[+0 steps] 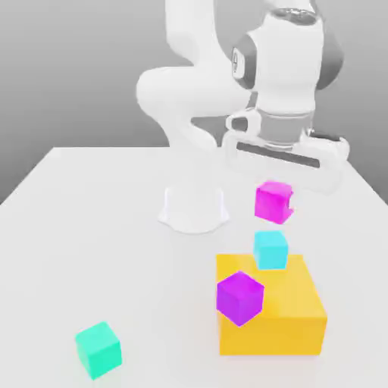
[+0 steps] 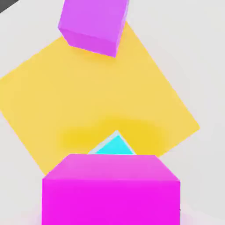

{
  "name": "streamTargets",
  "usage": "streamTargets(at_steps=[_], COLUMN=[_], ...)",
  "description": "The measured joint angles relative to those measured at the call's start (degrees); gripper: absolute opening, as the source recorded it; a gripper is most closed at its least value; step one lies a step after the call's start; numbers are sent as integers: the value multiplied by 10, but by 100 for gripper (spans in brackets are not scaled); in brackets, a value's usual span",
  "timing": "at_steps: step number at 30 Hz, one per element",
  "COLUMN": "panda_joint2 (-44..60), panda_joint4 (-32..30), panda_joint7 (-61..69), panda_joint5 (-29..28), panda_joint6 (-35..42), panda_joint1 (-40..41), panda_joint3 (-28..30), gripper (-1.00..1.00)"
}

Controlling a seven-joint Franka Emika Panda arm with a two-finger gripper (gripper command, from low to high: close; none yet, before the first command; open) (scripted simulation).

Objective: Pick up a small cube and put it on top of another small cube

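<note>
The small magenta-pink cube [image 1: 273, 201] hangs in the air just under the white hand, with my gripper [image 1: 273, 195] shut on it. Directly below it, with a small gap, the light cyan cube [image 1: 270, 249] rests on the back edge of the large yellow block [image 1: 292, 314]. In the hand view the magenta cube [image 2: 110, 189] fills the foreground and covers most of the cyan cube [image 2: 114, 145], whose corner peeks out over the yellow block [image 2: 101, 96].
A darker violet-purple cube [image 1: 240, 297] [image 2: 94, 22] sits on the yellow block's front corner, toward the exterior view's left. A teal cube [image 1: 98, 349] lies on the white table [image 1: 91, 227] at the front left. The arm's white base [image 1: 193, 206] stands behind.
</note>
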State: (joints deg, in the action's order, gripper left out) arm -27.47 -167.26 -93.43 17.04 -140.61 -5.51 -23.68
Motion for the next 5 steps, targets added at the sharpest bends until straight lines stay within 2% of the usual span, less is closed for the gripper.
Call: streamTargets(at_steps=[1, 2, 5], panda_joint2=[18, 32, 32], panda_joint4=[-6, -10, -10], panda_joint7=[-1, -2, -2], panda_joint5=[2, 2, 2], panda_joint6=[-24, -42, -42], panda_joint1=[1, 1, 1], panda_joint3=[-5, -8, -8], gripper=[-100, 100, 100])
